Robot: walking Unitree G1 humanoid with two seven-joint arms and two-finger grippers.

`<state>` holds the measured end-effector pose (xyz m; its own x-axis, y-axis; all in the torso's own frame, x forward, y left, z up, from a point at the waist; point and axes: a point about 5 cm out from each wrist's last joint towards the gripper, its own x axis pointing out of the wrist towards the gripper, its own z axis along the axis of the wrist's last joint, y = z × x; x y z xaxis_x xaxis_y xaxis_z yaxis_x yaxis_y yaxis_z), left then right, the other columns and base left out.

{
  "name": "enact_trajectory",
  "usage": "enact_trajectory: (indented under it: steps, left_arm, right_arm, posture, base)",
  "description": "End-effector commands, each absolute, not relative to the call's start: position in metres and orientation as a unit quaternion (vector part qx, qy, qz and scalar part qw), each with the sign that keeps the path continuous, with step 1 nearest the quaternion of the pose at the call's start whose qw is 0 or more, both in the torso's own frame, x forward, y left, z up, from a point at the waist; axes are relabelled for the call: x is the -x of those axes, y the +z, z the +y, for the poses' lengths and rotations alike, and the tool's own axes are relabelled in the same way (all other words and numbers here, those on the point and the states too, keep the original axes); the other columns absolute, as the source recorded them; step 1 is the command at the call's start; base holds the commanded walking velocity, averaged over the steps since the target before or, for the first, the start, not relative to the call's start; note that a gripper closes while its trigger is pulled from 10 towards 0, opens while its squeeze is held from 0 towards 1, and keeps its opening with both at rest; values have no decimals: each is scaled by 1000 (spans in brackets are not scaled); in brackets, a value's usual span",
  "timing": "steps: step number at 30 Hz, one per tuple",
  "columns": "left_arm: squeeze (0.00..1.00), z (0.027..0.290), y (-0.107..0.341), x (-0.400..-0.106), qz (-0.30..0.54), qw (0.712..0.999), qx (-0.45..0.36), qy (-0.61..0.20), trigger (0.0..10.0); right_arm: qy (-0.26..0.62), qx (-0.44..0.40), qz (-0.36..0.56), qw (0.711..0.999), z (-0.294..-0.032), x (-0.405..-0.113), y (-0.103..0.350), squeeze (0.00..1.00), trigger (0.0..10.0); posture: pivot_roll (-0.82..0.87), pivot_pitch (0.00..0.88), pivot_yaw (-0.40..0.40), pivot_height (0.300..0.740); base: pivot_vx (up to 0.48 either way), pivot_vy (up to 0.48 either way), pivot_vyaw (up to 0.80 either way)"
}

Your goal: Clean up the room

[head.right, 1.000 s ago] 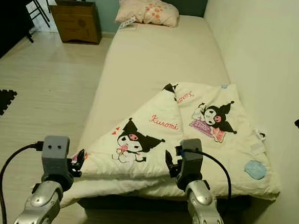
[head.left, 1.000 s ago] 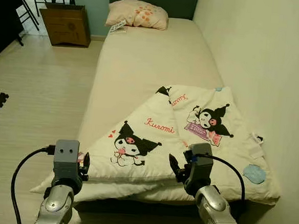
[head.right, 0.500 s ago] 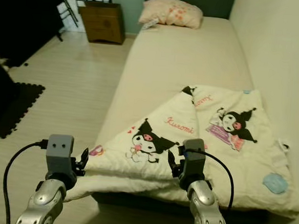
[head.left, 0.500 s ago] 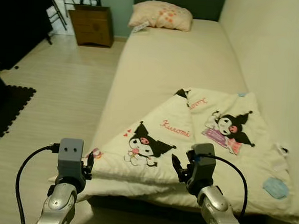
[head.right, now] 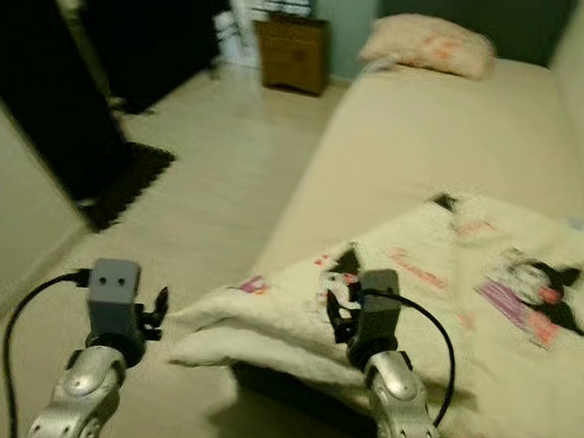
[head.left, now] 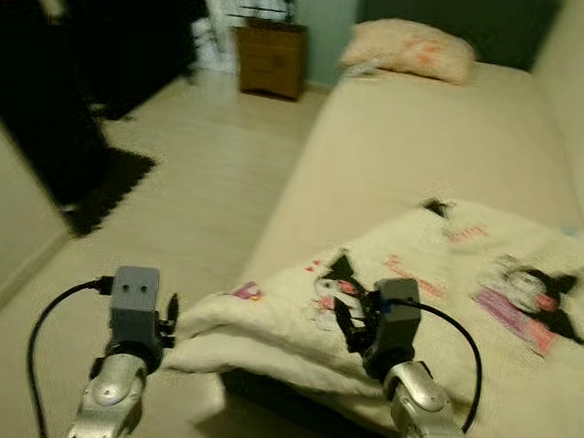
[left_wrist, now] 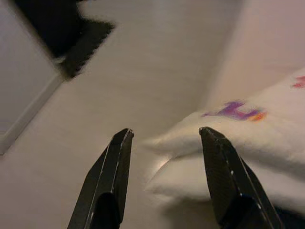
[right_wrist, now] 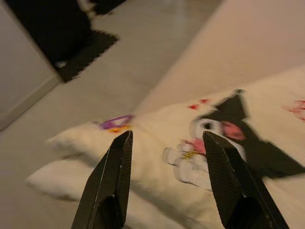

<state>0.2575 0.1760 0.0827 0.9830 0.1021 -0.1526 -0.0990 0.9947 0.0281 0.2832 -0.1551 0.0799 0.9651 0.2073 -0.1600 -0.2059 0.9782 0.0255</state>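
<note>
At the near end of the bed (head.left: pixel 417 148), a cream quilt (head.left: pixel 447 290) printed with a black cartoon character lies folded back on itself, its left corner drooping past the mattress edge toward the wooden floor (head.left: pixel 194 192); that overhang looks like what the tidying has to deal with, since the far half of the mattress lies bare up to the pillow (head.left: pixel 409 49). Both arms are raised in front of the quilt's near edge, probably to take hold of it: the left tool (left_wrist: pixel 164 143) hangs over the floor just beside the drooping corner, fingers spread wide and empty, and the right tool (right_wrist: pixel 167 143) hovers above the printed face, equally wide apart and holding nothing. Head views, blurred, show the wider room: a wooden nightstand (head.left: pixel 271 57) just left of the bed's head and a dark mat (head.left: pixel 114 187). Wrist views add the quilt's doubled layers and a small purple mark (left_wrist: pixel 233 109).
</note>
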Motion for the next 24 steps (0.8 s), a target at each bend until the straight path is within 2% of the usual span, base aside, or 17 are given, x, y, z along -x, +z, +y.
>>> enact_trajectory:
  steps: [1, 19, 24]
  left_arm:
    - [0, 178, 80, -258, 86, 995, -20, 49, 10000]
    - [0, 182, 81, -258, 86, 994, -12, 66, 10000]
    - [0, 182, 82, -260, 85, 994, -12, 68, 10000]
  right_arm:
    - [101, -7, 84, 991, -154, -281, 77, 0, 10000]
    - [93, -12, 85, 992, -156, -282, 77, 0, 10000]
    - [92, -10, 84, 992, -156, -282, 77, 0, 10000]
  posture:
    - [-59, 146, 43, 733]
    - [-57, 149, 37, 733]
    - [-60, 149, 38, 733]
  base:
    - [0, 0, 644]
    - [0, 0, 36]
    - [0, -450, 0]
